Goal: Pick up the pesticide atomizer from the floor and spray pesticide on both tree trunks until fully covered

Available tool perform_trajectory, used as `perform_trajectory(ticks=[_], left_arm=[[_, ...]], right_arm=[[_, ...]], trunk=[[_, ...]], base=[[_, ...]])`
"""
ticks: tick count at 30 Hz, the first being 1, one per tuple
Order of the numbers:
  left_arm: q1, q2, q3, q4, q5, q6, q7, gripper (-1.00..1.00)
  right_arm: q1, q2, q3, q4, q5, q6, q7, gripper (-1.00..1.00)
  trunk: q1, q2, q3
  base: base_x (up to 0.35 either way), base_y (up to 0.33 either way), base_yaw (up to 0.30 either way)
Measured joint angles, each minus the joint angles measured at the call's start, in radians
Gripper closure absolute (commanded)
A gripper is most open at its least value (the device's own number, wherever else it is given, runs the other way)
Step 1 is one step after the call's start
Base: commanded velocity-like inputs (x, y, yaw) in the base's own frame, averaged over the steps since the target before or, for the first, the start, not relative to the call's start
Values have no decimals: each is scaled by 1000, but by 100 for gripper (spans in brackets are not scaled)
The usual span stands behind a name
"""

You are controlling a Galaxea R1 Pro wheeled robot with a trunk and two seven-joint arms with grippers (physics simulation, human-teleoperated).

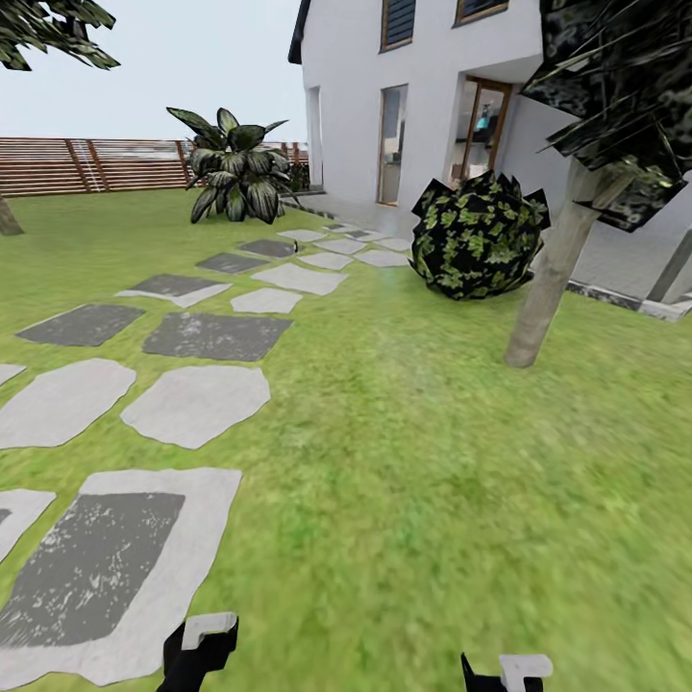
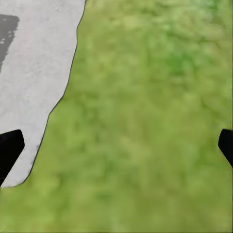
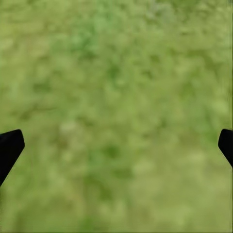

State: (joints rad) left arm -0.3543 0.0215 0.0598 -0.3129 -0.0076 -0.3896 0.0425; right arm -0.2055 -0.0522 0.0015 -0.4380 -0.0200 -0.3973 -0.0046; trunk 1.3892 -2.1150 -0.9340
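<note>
Nearest, the black white-tipped left gripper [image 2: 116, 145] and right gripper [image 3: 116, 145] hang spread wide, released, grasping nothing, over green grass floor [image 1: 413, 481]. Beyond lie flat grey stepping stones [image 1: 197, 404] (left side). Farther right, a pale mottled tree trunk [image 1: 553, 279] leans beside a round dark bush [image 1: 478, 235], before the white house [image 1: 423, 86].

A tree [image 1: 586, 154] stood at the right of the lawn [image 1: 413, 461], just beside the house. Its pale grey-brown trunk [image 1: 550, 279] leaned, rising rightward from the grass into a dark, jagged leaf mass. Another trunk base [image 1: 8, 219] showed at the far left, before the slatted fence.
</note>
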Motion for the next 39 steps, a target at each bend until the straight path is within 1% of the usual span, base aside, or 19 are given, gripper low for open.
perform_trajectory(ticks=[12, 39], left_arm=[[0, 1, 0, 1, 0, 0, -1, -100], [0, 2, 0, 2, 0, 0, -1, -100]], right_arm=[[0, 0, 1, 1, 0, 0, 1, -100], [0, 1, 2, 1, 1, 0, 3, -100]], trunk=[[0, 0, 0], [0, 0, 0]], base=[[339, 78, 0], [338, 2, 0]])
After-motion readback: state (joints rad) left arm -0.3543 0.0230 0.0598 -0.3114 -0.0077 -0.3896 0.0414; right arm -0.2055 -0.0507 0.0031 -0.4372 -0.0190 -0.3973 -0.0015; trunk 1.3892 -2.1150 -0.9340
